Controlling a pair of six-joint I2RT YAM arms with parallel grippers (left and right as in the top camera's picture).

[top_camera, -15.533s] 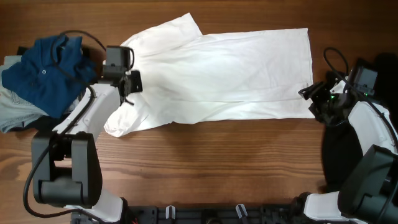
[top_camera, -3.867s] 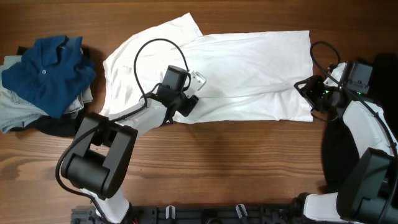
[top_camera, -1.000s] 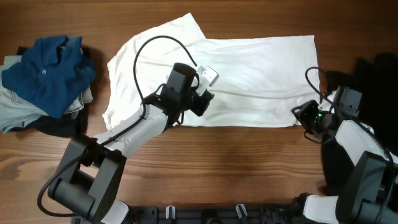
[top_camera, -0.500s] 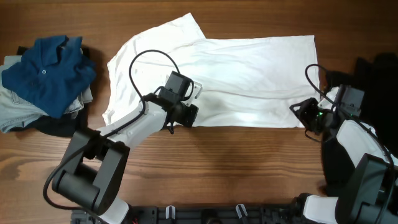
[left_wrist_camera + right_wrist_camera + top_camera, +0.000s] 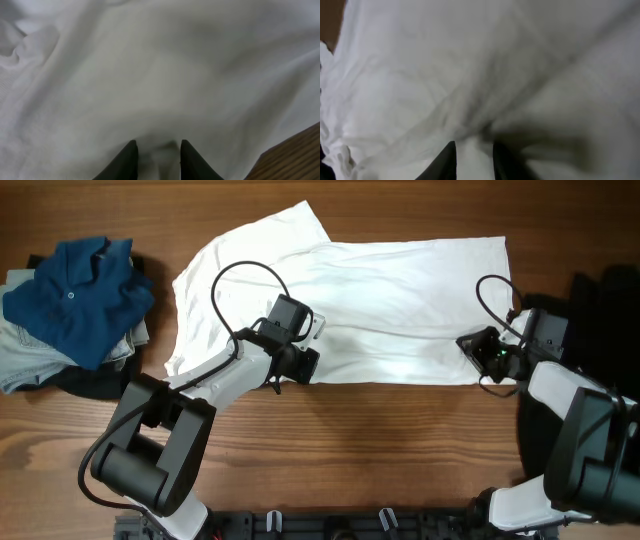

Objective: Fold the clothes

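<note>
Most of the frame is filled by a brown wood-grain table point(image 5: 330, 450). The white shirt point(image 5: 400, 300), thin and softly creased, is spread flat across upper centre, with one sleeve angled toward top centre. A dark blue polo shirt point(image 5: 75, 295) is heaped at far left on pale grey cloth point(image 5: 20, 370). Black fabric point(image 5: 610, 290) is seen at the right edge. The shirt's lower edge is under the part-open left gripper point(image 5: 305, 365) at centre-left. The right gripper is part open over the shirt near the lower right corner.
</note>
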